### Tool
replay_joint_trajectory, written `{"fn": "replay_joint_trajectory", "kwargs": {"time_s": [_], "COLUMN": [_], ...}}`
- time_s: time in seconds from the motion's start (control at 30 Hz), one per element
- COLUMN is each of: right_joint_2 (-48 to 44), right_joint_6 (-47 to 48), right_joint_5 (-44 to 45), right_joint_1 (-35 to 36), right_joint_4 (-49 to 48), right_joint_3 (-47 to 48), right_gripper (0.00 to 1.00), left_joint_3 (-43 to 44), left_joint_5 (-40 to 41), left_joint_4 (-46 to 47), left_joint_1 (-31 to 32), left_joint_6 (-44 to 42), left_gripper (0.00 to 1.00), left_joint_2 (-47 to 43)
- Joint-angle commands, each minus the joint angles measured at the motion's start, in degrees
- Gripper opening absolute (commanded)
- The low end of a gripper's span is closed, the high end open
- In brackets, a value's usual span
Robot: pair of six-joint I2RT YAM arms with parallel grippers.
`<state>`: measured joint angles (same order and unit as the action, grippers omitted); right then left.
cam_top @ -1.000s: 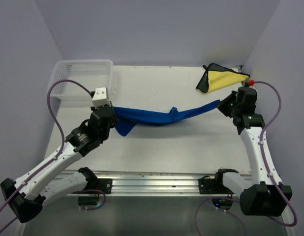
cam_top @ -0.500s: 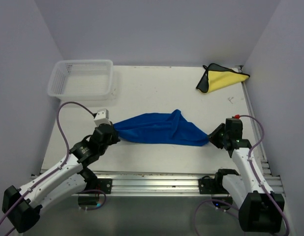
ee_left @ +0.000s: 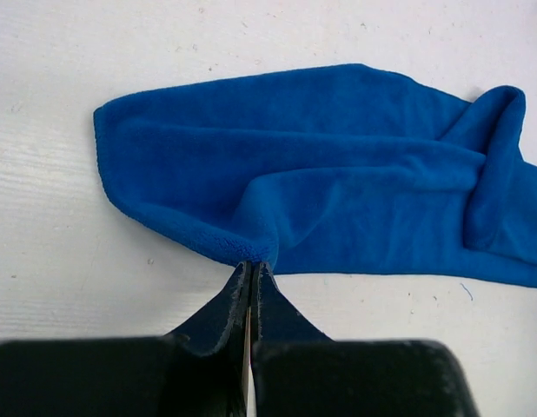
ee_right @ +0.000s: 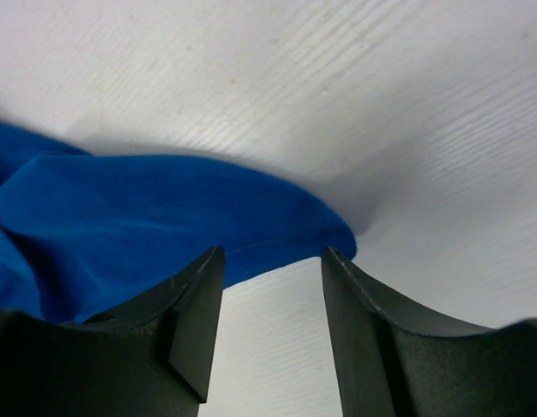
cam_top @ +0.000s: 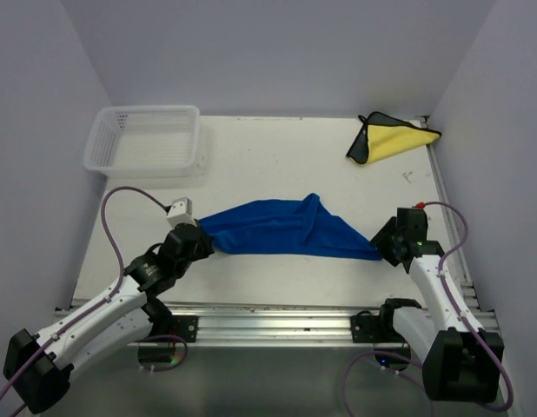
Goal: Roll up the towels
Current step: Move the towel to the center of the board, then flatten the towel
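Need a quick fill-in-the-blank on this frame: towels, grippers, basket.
The towel pinched by the left gripper is ___. The right gripper is ___. The yellow towel lies in the far ___ corner. The basket sits in the far ___ corner.
Missing: blue; open; right; left.

The blue towel (ee_left: pixel 338 165) is soft, fuzzy cloth and not shiny at all. The table (ee_left: pixel 60 261) is white and dull, with fine lines like painted wood. The fingers (ee_right: pixel 381 347) of my right pincer (ee_right: pixel 270 269) look like smooth, dark plastic with a little shine. The far left basket (cam_top: pixel 147 110) is thin white plastic. The near rail (cam_top: pixel 268 314) is grey metal.
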<state>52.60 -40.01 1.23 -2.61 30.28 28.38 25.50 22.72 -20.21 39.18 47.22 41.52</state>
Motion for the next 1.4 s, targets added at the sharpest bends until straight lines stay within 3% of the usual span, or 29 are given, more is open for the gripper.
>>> {"fn": "replay_joint_trajectory", "kwargs": {"time_s": [0.0,0.5,1.0,1.2,1.3,1.37], "right_joint_2": [0.0,-2.1,6.0,9.2,10.9,10.6], "right_joint_6": [0.7,1.6,2.1,1.5,1.4,1.4], "right_joint_5": [8.0,8.6,10.0,9.4,9.4,8.9], "right_joint_1": [0.1,0.1,0.1,0.0,0.0,0.1], "right_joint_4": [3.5,3.0,-1.6,-3.9,-4.6,-3.5], "right_joint_3": [2.1,-1.0,-1.9,-1.5,-0.6,0.8], "right_gripper": [0.50,0.20,0.40,0.24,0.00,0.00], "left_joint_3": [-0.9,-1.9,-1.5,-1.5,-1.2,-0.5], "left_joint_5": [0.7,0.3,0.8,1.5,1.9,2.1], "left_joint_4": [2.9,6.0,6.4,6.3,6.2,5.6], "left_joint_1": [0.3,0.3,0.3,0.2,0.2,0.3], "left_joint_6": [1.0,-1.3,-3.2,-3.6,-3.9,-4.1], "left_gripper": [0.00,0.00,0.00,0.00,0.00,0.00], "left_joint_2": [-1.1,-0.1,-0.4,-0.2,0.2,0.1]}}
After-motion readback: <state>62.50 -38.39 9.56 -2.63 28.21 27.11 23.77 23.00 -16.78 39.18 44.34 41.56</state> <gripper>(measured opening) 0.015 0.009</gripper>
